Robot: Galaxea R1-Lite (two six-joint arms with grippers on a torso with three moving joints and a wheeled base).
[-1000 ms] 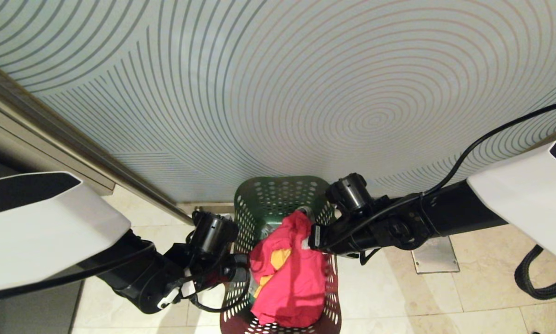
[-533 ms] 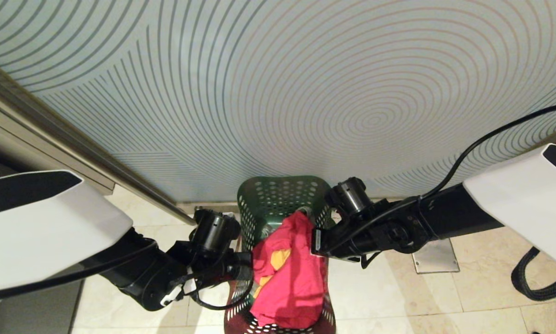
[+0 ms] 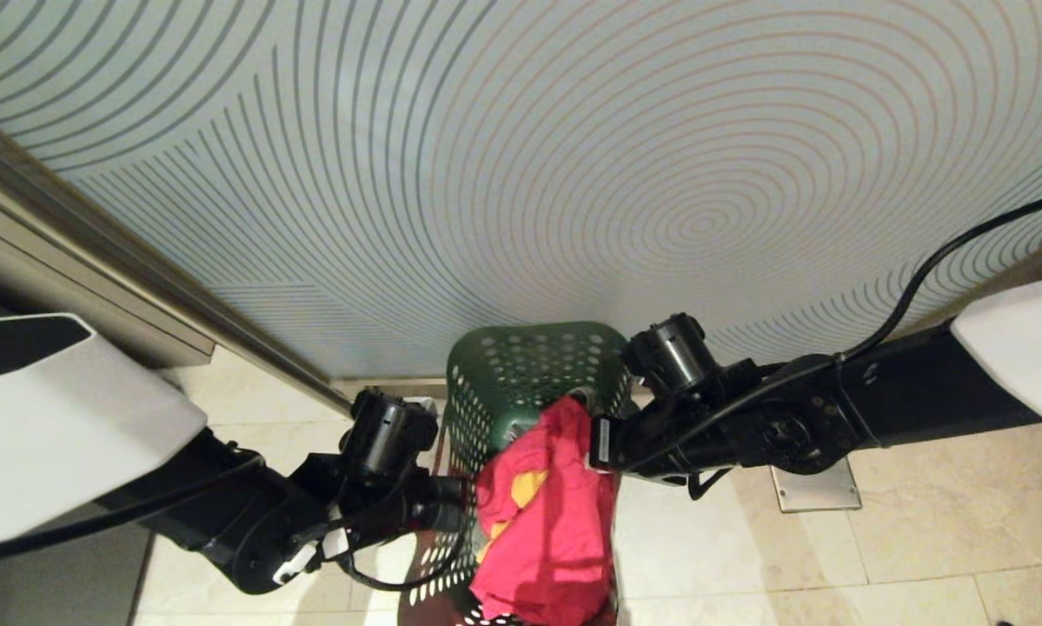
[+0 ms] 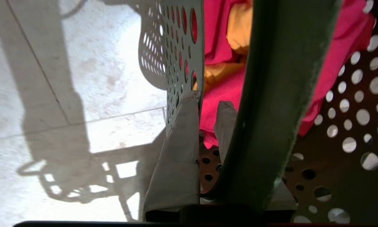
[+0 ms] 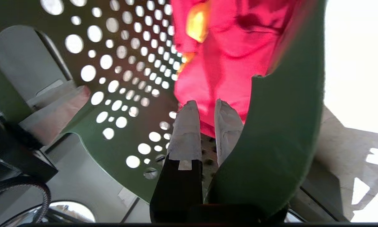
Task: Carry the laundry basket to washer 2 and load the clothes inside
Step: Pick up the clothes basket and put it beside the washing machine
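The dark green perforated laundry basket hangs between my two arms, just in front of a patterned wall. The clothes, pink-red fabric with a yellow-orange piece, are heaped inside. My left gripper is shut on the basket's left side; in the left wrist view one finger lies outside the wall and the other inside, beside the clothes. My right gripper is shut on the right side, its fingers straddling the green rim. Washer 2 is out of view.
A glass wall with concentric line patterns stands right behind the basket, with a metal frame at the left. The floor is pale tile with a small metal plate at the right, under my right arm.
Both grippers have closed on the basket's sides. The basket has come up a little toward the camera, and both arms have drawn back with it.
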